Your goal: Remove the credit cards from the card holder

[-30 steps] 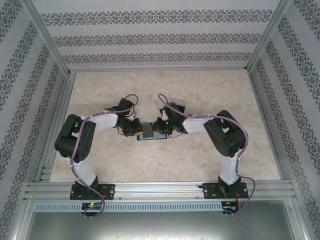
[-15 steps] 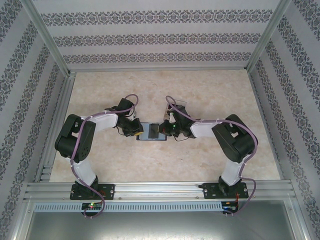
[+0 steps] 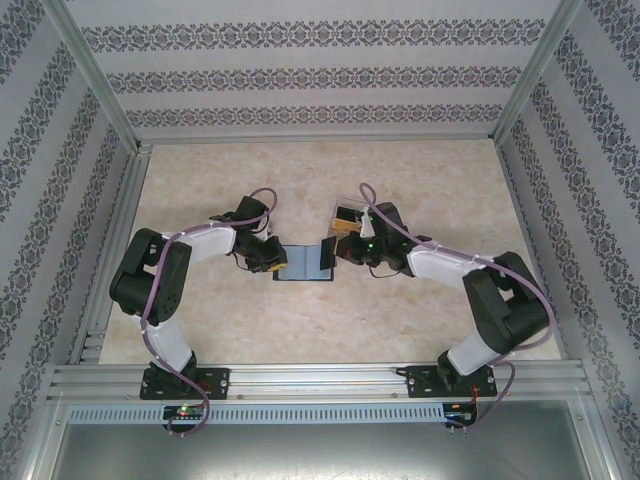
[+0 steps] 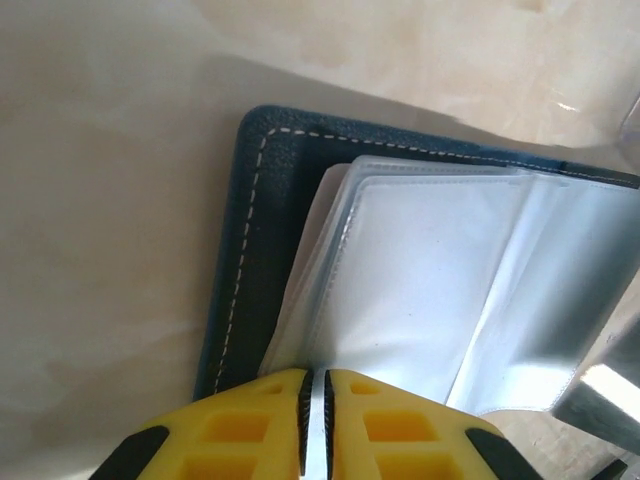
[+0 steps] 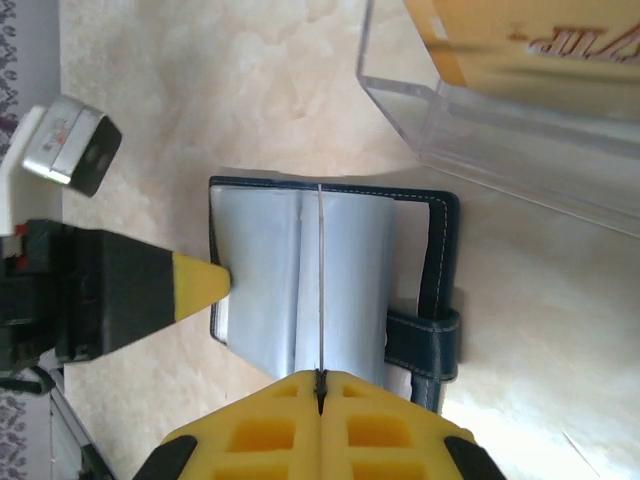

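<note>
Card holder point(image 5: 255, 270): navy, lying open near the middle of the table point(image 3: 200, 320), between my two grippers. Clear sleeves are exposed and the closing tab point(image 5: 420, 345) lies out on my right-arm side.

Risks, as I judge them:
- The raised card is thin and slick, so it could slip from my fingers.
- A move on the wrong line could knock the card into the clear plastic box point(image 5: 480, 130) just beyond it.

Left gripper point(image 4: 313, 385): fingers all but closed, pinching the edge of a clear sleeve at the holder's left side and pinning it down.

Right gripper point(image 5: 320, 382): clamped tight on one thin dark card, already out of the holder and standing edge-on over the spine.

Clear plastic box, toward the table's far edge: holds a tan-orange credit card point(image 5: 530, 45).
</note>
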